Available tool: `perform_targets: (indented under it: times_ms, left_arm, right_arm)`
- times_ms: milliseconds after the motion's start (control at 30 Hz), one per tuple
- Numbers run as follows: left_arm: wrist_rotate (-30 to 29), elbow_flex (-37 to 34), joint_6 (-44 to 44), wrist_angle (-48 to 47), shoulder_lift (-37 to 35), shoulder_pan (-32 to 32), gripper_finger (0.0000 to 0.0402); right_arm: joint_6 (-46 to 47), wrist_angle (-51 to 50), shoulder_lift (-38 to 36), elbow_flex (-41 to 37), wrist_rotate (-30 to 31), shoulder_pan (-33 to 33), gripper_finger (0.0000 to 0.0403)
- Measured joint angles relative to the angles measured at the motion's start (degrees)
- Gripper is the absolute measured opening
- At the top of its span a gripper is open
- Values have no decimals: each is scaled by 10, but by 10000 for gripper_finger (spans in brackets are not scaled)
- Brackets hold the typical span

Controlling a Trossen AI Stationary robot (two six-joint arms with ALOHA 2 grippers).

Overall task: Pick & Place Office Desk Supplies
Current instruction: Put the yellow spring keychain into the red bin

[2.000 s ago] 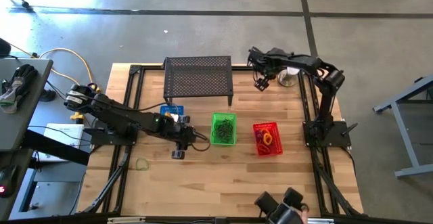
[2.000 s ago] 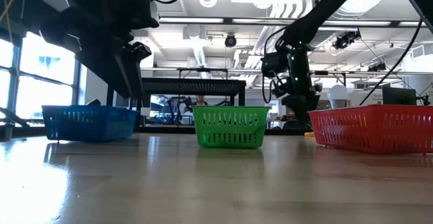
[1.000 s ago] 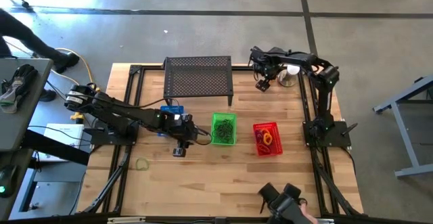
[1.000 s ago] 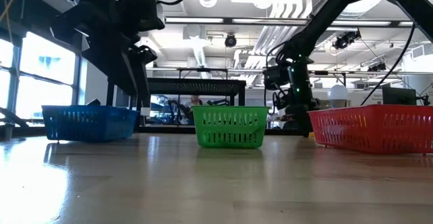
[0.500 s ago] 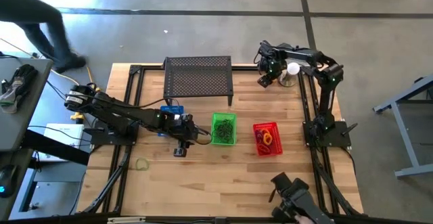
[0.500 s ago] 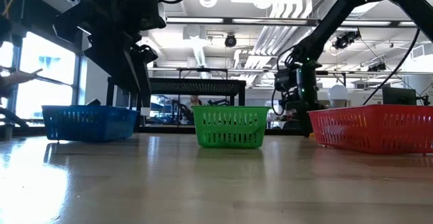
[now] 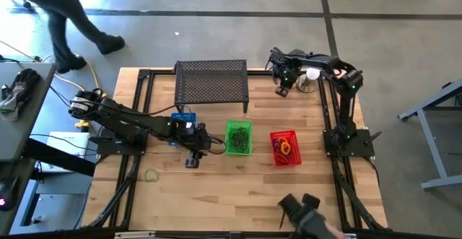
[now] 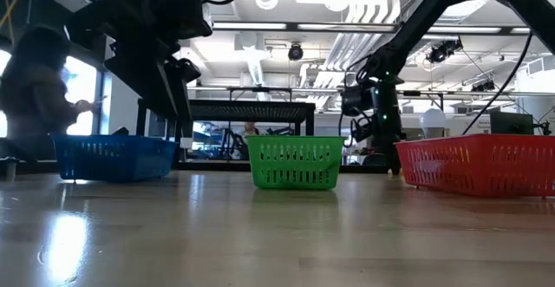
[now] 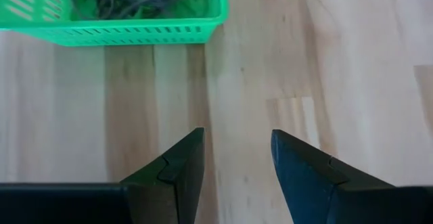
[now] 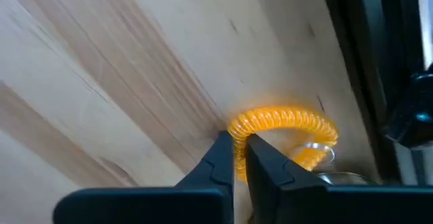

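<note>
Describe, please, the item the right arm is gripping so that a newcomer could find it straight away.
Start at the far right corner of the wooden table, beside the silver cup with the white ball. The right gripper there has its jaws shut on an orange coiled loop lying on the wood. Its springy spiral coil and bright orange colour mark it out.

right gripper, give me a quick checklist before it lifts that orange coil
1. Right gripper shut on the orange coil: ok, fingers pinch one end of it.
2. Coil free of what lies beside it: cannot tell, a clear ring touches its far end.
3. Red basket has room: ok, it already holds orange loops.
4. Route from the table's far right corner to the red basket: ok, bare wood between.
5. Left gripper out of the way: ok, open over bare table beside the green basket.
6. Silver cup near the right gripper: cannot tell the clearance.
</note>
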Motion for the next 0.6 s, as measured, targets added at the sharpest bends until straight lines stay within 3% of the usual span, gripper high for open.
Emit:
perform_targets:
  times_ms: [200,367,600]
  left_arm:
    - [43,0,-31,-3,0,0,163]
    - [82,0,-61,-7,0,0,163]
    - [97,0,-84,2,0,0,163]
  right_arm:
    - [55,-61,-83,-1,118,101,6]
    - [113,-125,-185,-2,116,197,5]
    - [249,-172,-335,0,36,334,4]
